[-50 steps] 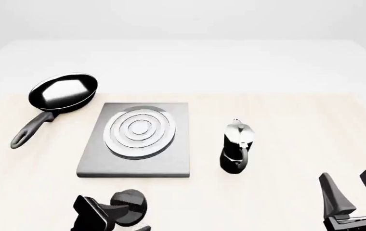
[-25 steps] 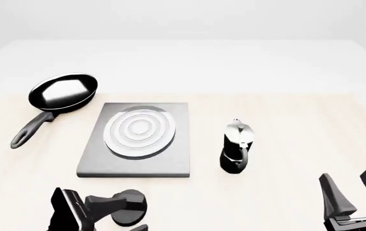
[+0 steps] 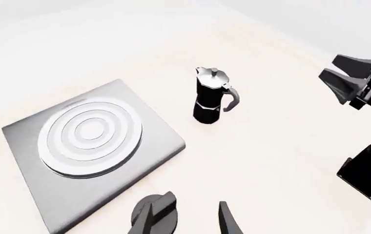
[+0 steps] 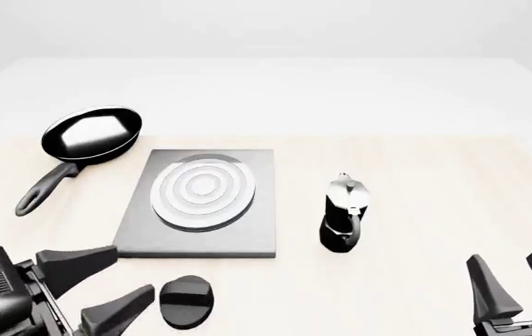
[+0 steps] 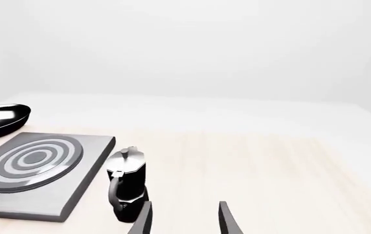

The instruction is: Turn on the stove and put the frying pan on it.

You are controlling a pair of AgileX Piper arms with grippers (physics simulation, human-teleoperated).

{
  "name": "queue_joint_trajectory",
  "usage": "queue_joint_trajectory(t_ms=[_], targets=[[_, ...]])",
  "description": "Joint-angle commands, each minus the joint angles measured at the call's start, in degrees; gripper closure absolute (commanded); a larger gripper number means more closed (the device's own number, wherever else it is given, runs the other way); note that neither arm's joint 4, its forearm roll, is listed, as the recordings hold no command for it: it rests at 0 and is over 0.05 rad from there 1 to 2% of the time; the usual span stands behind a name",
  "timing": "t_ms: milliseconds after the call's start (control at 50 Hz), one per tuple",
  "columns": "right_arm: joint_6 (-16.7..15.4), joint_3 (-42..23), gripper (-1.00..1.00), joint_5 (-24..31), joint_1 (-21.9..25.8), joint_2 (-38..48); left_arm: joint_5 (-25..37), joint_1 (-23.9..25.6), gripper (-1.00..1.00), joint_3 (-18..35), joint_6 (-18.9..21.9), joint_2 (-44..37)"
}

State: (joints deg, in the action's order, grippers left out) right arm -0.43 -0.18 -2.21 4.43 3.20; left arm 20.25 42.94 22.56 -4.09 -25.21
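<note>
The frying pan (image 4: 92,133) lies at the far left of the table, its long black handle pointing toward the near left edge. To its right is the grey stove slab (image 4: 201,203) with silver rings. The small black knob (image 4: 185,301) sits on the table in front of the slab. My left gripper (image 4: 134,269) is open at the near left, fingers pointing right at the knob, with nothing between them. In the left wrist view the knob (image 3: 162,214) lies by one fingertip. My right gripper (image 4: 504,259) stands open at the near right, holding nothing.
A black-and-silver moka pot (image 4: 346,213) stands upright just right of the stove, also in the wrist views (image 3: 210,97) (image 5: 127,183). The right arm (image 3: 355,80) shows in the left wrist view.
My left gripper has drawn back from over the knob to the left and turned to point rightward, leaving the knob uncovered. The right gripper has dropped slightly.
</note>
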Motion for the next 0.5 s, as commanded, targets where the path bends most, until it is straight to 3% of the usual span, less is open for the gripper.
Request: queue_joint_trajectory(t_ms=[20,120,320,500], targets=[[0.17,-0.5,-1.0,0.87,0.61,-1.01,6.25,-11.01,-1.0,5.48,3.95,1.89],[0.24,-1.13,-1.0,1.97,0.76,-1.83,5.61,-17.68,-1.0,8.0,4.44,-1.49],[0.14,-1.97,-1.0,2.2,1.37,-1.65,2.72,-28.43,-1.0,13.03,9.12,-10.73],[-0.11,-2.47,-1.0,3.66,1.64,-2.71,-0.79,-35.3,-1.0,16.72,13.2,-19.35]])
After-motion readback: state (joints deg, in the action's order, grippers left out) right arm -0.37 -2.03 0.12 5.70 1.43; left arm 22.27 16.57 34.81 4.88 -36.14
